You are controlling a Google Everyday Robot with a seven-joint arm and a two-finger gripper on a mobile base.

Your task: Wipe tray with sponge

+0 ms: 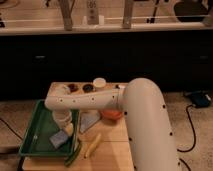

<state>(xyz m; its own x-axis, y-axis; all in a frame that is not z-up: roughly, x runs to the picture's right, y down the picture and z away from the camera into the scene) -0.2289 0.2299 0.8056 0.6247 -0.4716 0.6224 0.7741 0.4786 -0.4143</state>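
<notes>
The dark-green tray (pixel 36 131) lies on the left part of the wooden table. The light-blue sponge (pixel 58 139) rests inside it, near its right front corner. My white arm reaches from the right across the table and bends down over the tray. My gripper (pixel 63 121) points down into the tray, just above and behind the sponge. I cannot see whether it touches the sponge.
A flat grey-blue cloth (pixel 89 120) lies right of the tray, with a long yellow stick (pixel 93 145) in front of it. An orange bowl (pixel 111 114) sits under my arm. A white round container (pixel 99 82) and two dark small items (pixel 88 88) stand at the table's back edge.
</notes>
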